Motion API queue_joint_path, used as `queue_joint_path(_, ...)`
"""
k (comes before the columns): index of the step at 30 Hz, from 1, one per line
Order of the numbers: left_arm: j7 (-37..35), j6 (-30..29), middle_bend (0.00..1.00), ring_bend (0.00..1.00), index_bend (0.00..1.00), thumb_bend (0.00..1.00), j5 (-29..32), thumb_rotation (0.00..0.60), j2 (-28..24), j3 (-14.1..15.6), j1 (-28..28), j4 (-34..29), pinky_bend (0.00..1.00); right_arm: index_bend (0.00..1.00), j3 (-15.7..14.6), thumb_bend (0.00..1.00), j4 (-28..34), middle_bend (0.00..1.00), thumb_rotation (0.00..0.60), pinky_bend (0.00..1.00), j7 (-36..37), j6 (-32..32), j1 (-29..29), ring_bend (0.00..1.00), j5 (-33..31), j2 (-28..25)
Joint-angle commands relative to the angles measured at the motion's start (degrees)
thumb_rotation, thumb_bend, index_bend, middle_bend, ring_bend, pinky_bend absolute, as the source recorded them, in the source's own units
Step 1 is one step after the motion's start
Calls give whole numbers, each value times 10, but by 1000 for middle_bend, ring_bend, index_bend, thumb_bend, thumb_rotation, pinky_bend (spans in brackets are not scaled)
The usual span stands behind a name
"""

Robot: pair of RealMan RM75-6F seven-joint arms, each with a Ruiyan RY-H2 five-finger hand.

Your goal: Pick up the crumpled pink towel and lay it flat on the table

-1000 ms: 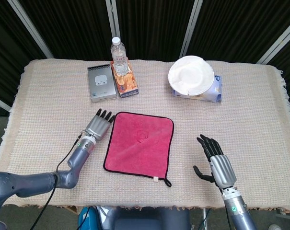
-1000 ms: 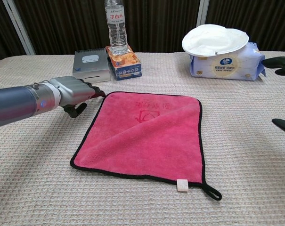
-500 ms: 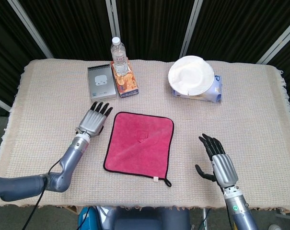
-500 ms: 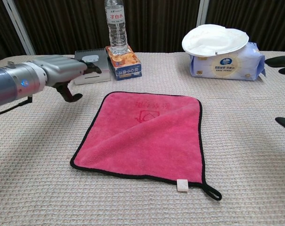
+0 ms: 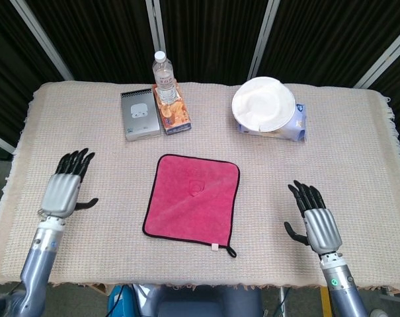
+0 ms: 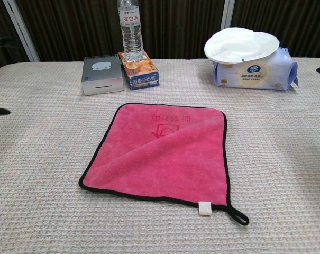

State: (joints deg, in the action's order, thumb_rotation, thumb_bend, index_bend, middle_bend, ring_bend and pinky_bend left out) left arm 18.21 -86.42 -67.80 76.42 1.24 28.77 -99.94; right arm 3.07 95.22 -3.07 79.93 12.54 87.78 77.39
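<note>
While both arms hang clear of the cloth, the pink towel [image 5: 192, 202] lies spread out near the middle of the desk [image 5: 358, 152], its black-edged square open on the woven cover, its small label and hanging loop [image 6: 237, 215] at the near corner; seen from the chest, a soft diagonal ridge crosses the nap from the far right toward the near left, though no corner is folded under and no part is bunched; the task, judged from this, looks done or all but done, the only thing left being perhaps to smooth that ridge. The left robot hand [image 5: 67, 187] hovers well to the left of the towel, fingers spread and pointing away from the robot, thumb out to the side, holding nothing; the right robot hand [image 5: 315, 220] sits well to the right in the same manner, fingers apart and empty; neither touches the towel; the chest view shows only dark slivers at its left and right edges, too little to read. Along the far side of the desk stand a silver box [image 5: 139, 113], an orange snack box [image 5: 172, 107] just beside it with a water bottle [image 5: 162, 71] upright on top, and further right a pack of tissues [image 5: 287, 125] with a white plate [image 5: 263, 103] resting on it; all are well apart from the towel.
</note>
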Motion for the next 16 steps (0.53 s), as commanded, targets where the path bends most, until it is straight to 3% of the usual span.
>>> queue_joint_path(1,-38,-77,0,0,0,43,-54,600,-9,43,-72,-7,0,0,-7,353,-13,0,600,0,-20,16,-12,0,5,-6)
queue_joint_path(9,-95,-130,0,0,0,34,-90,600,-33,75,-158,37,0,0,-21,353,-12,0,600,0,-29,74,-54,0,17,-39)
queue_joint_path(16,-141,-140,0,0,0,33,-101,600,-44,68,-200,95,0,0,-23,353,-10,0,600,0,-25,102,-70,0,32,-51)
